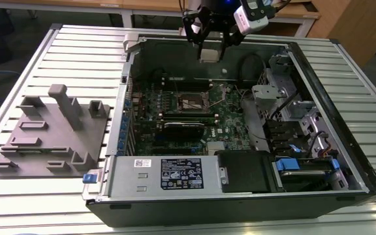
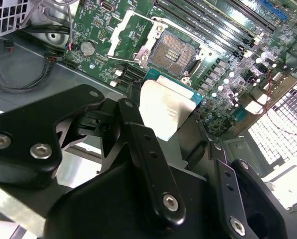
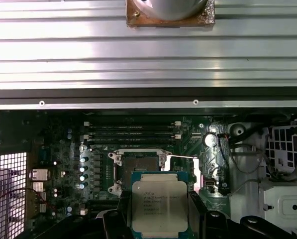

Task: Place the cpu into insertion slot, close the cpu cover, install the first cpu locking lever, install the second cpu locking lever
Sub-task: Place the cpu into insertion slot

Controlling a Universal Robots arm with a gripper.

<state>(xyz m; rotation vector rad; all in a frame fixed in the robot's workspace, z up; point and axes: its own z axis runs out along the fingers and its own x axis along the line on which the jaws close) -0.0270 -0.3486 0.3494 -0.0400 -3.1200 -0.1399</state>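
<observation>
My gripper (image 1: 209,51) hangs high over the back of the open computer case, shut on the cpu (image 1: 209,55). In the first wrist view the cpu (image 3: 159,206) shows its silver-grey top on a green edge, clamped between the black fingers (image 3: 204,221). In the second wrist view the cpu (image 2: 164,104) is tilted. The insertion slot (image 1: 191,102) lies well below on the green board, dark-centred and bare (image 3: 138,167) (image 2: 171,51). The silvery cpu cover (image 2: 122,29) stands folded open beside the slot. A thin wire lever (image 3: 180,157) sticks out from the slot's side.
The case (image 1: 129,147) lies on a slatted metal table (image 1: 371,147). A grey moulded fixture (image 1: 51,132) sits at the exterior view's left. Inside are memory slots (image 3: 131,130), a black card (image 1: 184,128), a power supply (image 1: 168,174) and a drive cage (image 1: 295,112).
</observation>
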